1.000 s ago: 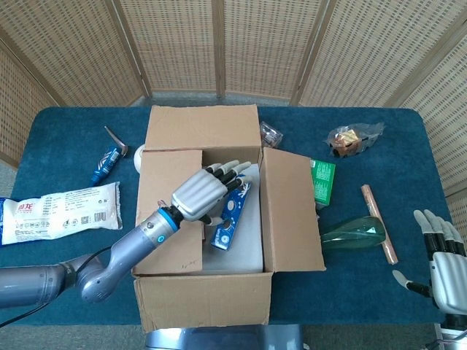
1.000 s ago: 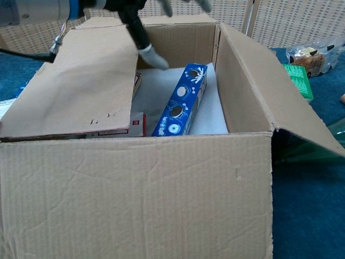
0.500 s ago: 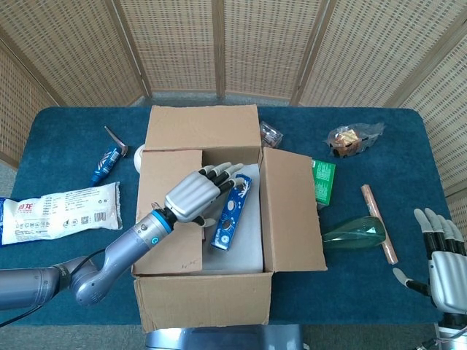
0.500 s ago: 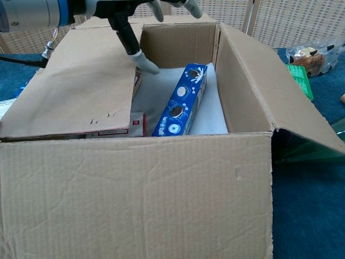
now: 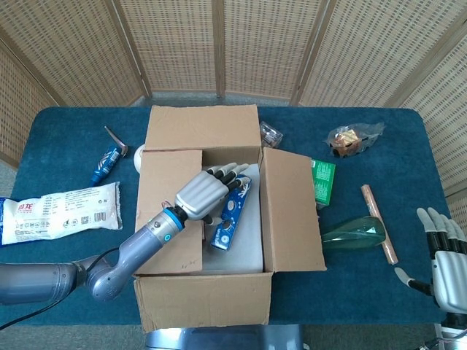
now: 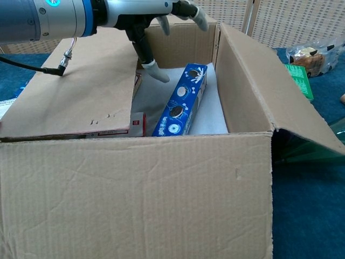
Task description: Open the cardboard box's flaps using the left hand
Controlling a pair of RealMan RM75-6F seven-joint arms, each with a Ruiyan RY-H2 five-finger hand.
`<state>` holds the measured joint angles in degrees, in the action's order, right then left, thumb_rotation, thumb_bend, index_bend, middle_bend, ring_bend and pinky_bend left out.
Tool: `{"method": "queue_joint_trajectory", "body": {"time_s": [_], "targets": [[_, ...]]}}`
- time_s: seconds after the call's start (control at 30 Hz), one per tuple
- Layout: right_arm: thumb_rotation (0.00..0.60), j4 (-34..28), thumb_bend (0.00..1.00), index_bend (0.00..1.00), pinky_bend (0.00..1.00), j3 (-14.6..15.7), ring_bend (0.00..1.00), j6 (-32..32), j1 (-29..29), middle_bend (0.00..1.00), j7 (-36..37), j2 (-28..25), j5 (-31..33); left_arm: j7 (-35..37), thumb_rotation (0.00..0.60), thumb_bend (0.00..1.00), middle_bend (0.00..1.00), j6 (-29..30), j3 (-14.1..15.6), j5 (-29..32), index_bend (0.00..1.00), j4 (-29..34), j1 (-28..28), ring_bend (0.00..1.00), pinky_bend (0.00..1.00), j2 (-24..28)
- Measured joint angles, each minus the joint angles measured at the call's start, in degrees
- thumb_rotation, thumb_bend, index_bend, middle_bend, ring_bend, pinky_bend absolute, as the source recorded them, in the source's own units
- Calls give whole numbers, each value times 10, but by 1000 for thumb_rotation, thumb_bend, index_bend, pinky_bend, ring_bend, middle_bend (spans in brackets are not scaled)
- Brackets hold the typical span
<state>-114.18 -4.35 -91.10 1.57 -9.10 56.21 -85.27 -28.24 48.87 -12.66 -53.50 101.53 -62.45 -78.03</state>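
Brown cardboard box (image 5: 204, 240) mid-table, its left flap (image 5: 169, 211) lying over the opening, right flap (image 5: 290, 211) folded outward. Left hand (image 5: 208, 193) above that flap's inner edge, fingers spread, gripping nothing. Risk: thumb slipping off the thin edge, or snagging the blue carton (image 5: 230, 215) inside. Right hand (image 5: 445, 262) well right of box, open, idle

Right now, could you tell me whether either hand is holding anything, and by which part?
Nothing is held. The left hand hovers spread over the brown cardboard box's left flap; the right hand is open.
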Motion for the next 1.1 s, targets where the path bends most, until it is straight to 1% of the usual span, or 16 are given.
{"method": "queue_joint_trajectory", "body": {"time_s": [0.03, 0.1, 0.2, 0.3, 0.5, 0.73, 0.93, 1.1], "targets": [[600, 0, 0, 0, 0, 0, 0, 0, 0, 0, 0, 0, 0, -3, 600, 0, 219, -1, 1, 3, 156, 3, -1, 138, 292, 3], [600, 0, 0, 0, 0, 0, 0, 0, 0, 0, 1, 0, 0, -9, 600, 0, 318, -3, 4, 10, 216, 9, -4, 232, 398, 11], [600, 0, 0, 0, 0, 0, 0, -1, 0, 0, 1, 0, -2, -14, 600, 0, 437, -7, 8, 21, 283, 19, -6, 365, 505, 25], [600, -1, 0, 0, 0, 1, 0, -2, 1, 0, 1, 0, -4, -19, 600, 0, 504, -11, 11, 33, 290, 36, -8, 433, 525, 49], [600, -1, 0, 0, 0, 1, 0, -4, 2, 0, -2, 1, -6, -19, 600, 0, 569, -7, 15, 34, 297, 68, -6, 479, 526, 95], [600, -3, 0, 0, 0, 2, 0, -5, 3, 0, -3, 2, -9, -13, 600, 0, 583, 2, 18, 11, 298, 108, 5, 511, 530, 155], [600, -4, 0, 0, 0, 3, 0, -7, 4, 0, -3, 1, -12, 8, 600, 0, 591, 11, 15, -17, 299, 143, 23, 519, 535, 216], [600, -4, 0, 0, 0, 3, 0, -5, 3, 0, -7, 3, -11, 42, 600, 0, 593, 20, 11, -58, 300, 168, 49, 520, 535, 269]]}}
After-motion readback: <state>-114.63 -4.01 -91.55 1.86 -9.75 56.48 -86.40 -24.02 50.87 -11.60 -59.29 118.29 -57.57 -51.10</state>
